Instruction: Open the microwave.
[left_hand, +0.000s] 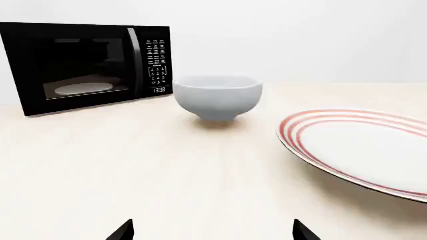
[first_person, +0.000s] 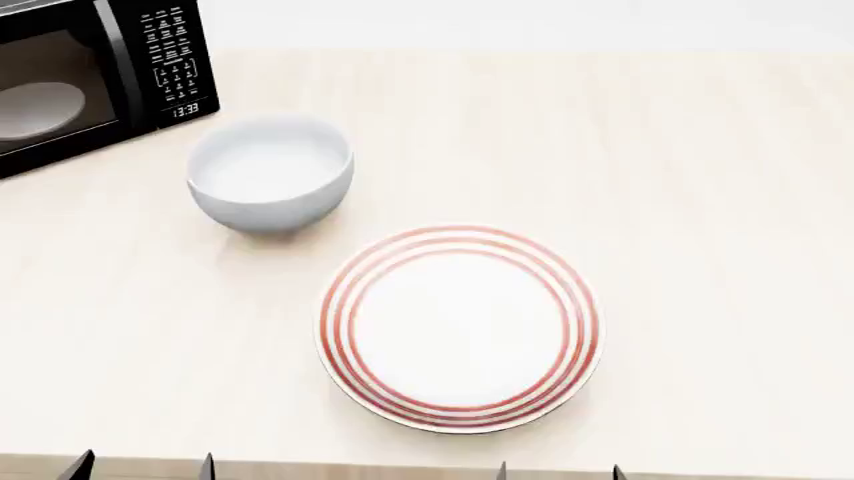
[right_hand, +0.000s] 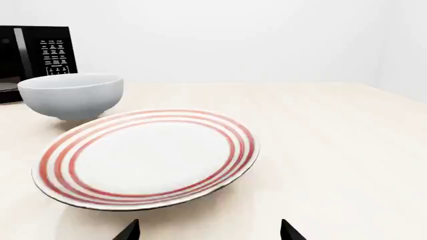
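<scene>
Reaching for the microwave (first_person: 80, 80) at upper left, wide-spread left claw (left_hand: 212, 232) and right claw (right_hand: 208, 231) risk knocking the bowl (first_person: 271, 172).

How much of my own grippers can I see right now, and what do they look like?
Very little. Only dark, pointed fingertip wedges poke in at the frame edges: left gripper, right gripper. No cables, markings or arm links show.
</scene>
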